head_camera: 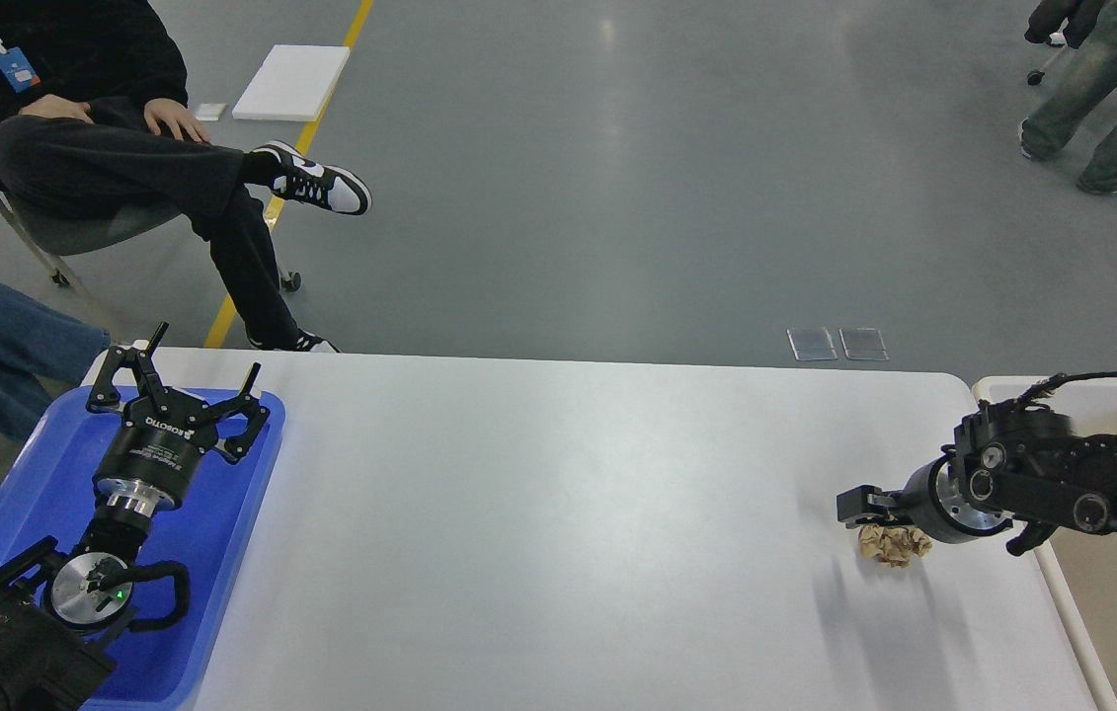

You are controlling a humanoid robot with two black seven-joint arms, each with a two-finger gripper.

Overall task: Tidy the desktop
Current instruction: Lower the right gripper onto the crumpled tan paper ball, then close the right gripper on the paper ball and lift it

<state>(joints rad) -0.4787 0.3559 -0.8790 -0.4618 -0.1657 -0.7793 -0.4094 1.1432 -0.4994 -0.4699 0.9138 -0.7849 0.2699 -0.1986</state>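
Note:
The white desktop (558,513) fills the lower view. A crumpled tan paper ball (894,546) lies on it near the right edge. My right gripper (862,506) comes in from the right, low over the ball and partly covering it; its dark fingers cannot be told apart. My left gripper (195,370) is open and empty, held above the far end of the blue tray (35,494) at the desktop's left edge.
A beige white-rimmed bin (1116,632) stands right of the desktop, under my right arm. People sit beyond the table's far left corner, one with a crossed leg (222,188). Another person stands at the far right (1101,109).

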